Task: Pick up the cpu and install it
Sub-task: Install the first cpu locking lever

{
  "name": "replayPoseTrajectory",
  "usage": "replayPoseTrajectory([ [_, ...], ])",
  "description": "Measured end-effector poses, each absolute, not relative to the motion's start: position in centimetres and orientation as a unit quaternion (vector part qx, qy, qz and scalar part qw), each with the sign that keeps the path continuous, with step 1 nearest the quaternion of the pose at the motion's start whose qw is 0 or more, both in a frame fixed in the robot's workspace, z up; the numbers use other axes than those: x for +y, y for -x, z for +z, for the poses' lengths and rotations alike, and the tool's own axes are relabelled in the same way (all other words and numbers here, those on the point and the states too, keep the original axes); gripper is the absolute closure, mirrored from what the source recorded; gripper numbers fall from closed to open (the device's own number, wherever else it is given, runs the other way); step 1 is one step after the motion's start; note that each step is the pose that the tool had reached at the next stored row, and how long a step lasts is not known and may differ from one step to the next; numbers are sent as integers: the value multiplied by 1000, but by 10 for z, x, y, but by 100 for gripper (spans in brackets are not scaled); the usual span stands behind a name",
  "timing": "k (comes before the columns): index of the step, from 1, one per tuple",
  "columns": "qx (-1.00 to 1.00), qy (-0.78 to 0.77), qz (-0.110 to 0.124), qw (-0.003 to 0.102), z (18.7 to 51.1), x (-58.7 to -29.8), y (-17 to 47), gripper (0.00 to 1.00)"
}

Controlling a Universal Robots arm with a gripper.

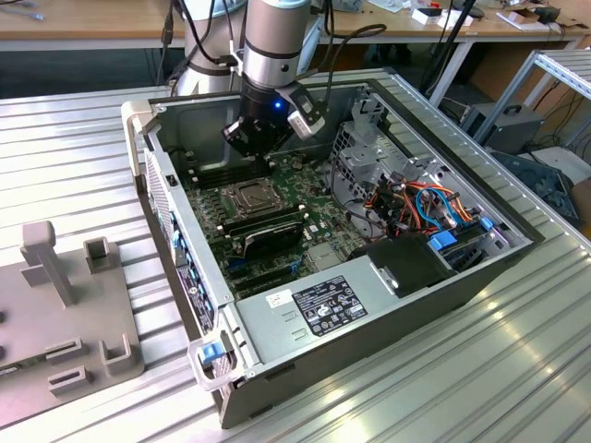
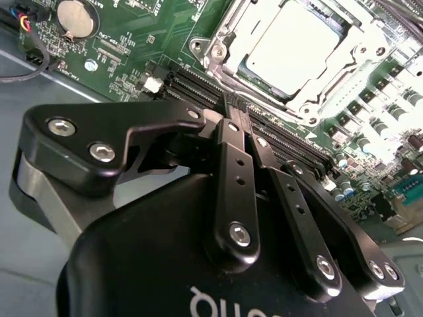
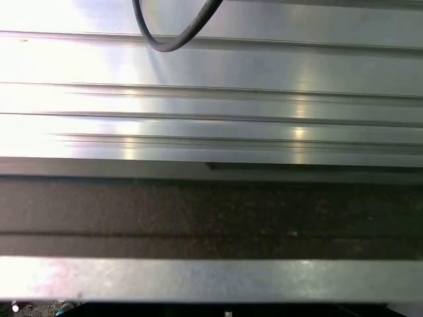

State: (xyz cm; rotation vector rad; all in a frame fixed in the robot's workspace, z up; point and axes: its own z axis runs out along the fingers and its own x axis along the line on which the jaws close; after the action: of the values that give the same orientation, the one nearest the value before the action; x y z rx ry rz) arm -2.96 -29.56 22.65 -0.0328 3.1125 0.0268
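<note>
Premises: a robotics or electronics laboratory workshop. Grounds follow. An opened desktop computer case (image 1: 369, 268) lies on its side on a ribbed aluminium-profile table (image 1: 74, 138) — its green motherboard (image 1: 277, 212), power supply (image 1: 319, 309) and coloured cabling (image 1: 425, 208) are exposed. An industrial robot arm (image 1: 272, 46) stands over the case. A grey moulded fixture block (image 1: 65, 305) sits at the exterior view's left. Behind — wooden workbenches (image 1: 83, 23) with trailing cables, and further metal framing (image 1: 563, 69) and equipment on the floor at the exterior view's right.
</note>
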Motion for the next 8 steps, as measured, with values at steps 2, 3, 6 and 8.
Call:
replayPoseTrajectory([
  [2, 1000, 11, 9, 14, 227, -296, 30, 89],
  [3, 1000, 11, 9, 14, 227, -296, 30, 89],
  [6, 1000, 11, 9, 14, 227, -296, 30, 89],
  [8, 1000, 11, 9, 14, 227, -296, 30, 89],
])
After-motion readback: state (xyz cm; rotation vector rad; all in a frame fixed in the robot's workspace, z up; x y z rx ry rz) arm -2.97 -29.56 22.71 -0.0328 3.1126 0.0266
